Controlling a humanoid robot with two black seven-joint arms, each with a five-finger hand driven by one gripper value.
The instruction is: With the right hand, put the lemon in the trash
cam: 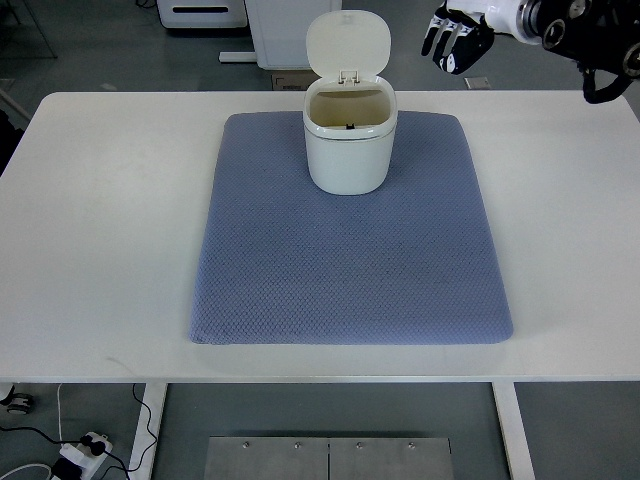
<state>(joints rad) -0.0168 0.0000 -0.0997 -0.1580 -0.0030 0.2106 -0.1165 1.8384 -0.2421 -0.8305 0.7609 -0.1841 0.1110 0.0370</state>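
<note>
One trash bin (347, 140) stands with its lid up at the far middle of one blue mat (350, 235) on the white table (100, 230). The right robot hand (455, 40) hangs beyond the table's far edge, right of the bin, fingers loosely spread, holding nothing. A small dark speck shows inside the bin; possibly the lemon, unclear. The mat's near half lies bare.

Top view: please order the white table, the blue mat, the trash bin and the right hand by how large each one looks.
1. white table
2. blue mat
3. trash bin, lid open
4. right hand, though it hangs at the far edge, so its rank is less sure.
</note>
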